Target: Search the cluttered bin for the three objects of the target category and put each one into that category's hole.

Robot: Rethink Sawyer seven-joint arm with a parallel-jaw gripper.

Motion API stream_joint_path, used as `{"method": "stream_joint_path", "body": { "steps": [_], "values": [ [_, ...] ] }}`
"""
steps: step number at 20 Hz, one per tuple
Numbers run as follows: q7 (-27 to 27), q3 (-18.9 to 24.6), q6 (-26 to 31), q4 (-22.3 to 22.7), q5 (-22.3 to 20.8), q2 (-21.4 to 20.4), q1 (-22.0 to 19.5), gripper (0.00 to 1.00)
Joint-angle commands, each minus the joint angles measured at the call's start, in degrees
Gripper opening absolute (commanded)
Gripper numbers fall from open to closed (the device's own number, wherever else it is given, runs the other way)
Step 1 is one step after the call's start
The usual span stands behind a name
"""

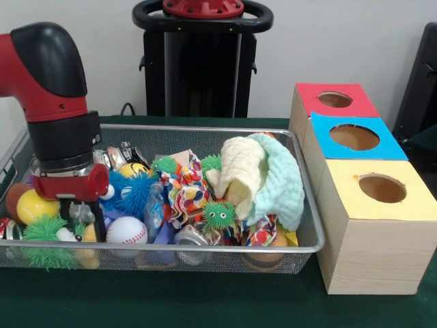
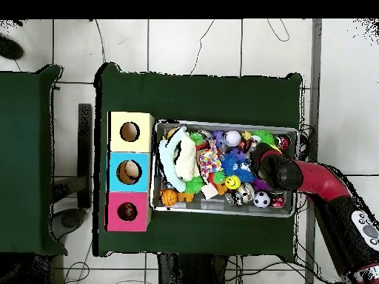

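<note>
My gripper (image 1: 82, 219) is low inside the wire bin (image 1: 205, 130), at its left end in the front view. Around it lie a white baseball (image 1: 126, 230), a green spiky toy (image 1: 42, 236) and a yellow ball (image 1: 33, 206). A small grey thing sits right at the gripper's tips, but I cannot make out whether it is gripped. Three boxes stand beside the bin, each with a round hole: red (image 1: 334, 100), blue (image 1: 354, 137) and yellow (image 1: 382, 188). From overhead the arm (image 2: 277, 171) covers the gripper, and something pale shows inside the blue box's hole (image 2: 131, 171).
The bin also holds a blue spiky ball (image 1: 131, 193), a green spiky ball with eyes (image 1: 219, 214), a patterned cloth (image 1: 186, 195) and white and mint cloths (image 1: 270, 179). Overhead shows a smiley ball (image 2: 232, 182), a soccer ball (image 2: 261, 199) and a small basketball (image 2: 169, 197).
</note>
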Motion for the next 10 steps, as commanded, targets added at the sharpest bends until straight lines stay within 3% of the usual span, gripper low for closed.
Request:
{"method": "stream_joint_path", "body": {
  "steps": [1,4,10],
  "values": [
    [-7.16,5.55,4.10,5.05,1.09,5.94,2.81,1.00],
    [-3.63,2.45,1.12,4.41,-0.82,5.09,5.07,1.00],
    [-1.15,-0.20,-4.69,2.65,-4.16,7.19,7.05,1.00]
  ]
}}
